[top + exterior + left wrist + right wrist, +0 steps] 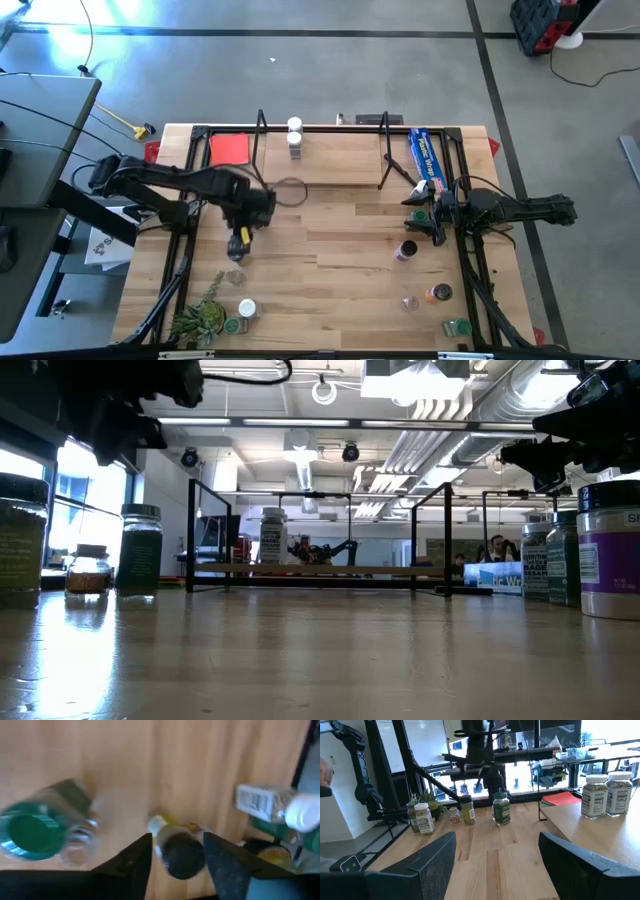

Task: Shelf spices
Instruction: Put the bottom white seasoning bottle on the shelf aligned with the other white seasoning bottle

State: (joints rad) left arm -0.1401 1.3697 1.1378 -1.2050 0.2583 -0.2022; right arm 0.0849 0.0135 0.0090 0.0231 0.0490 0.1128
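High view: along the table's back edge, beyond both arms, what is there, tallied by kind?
spice jars: 2
shelf: 1
red square: 1
blue box: 1
Total: 5
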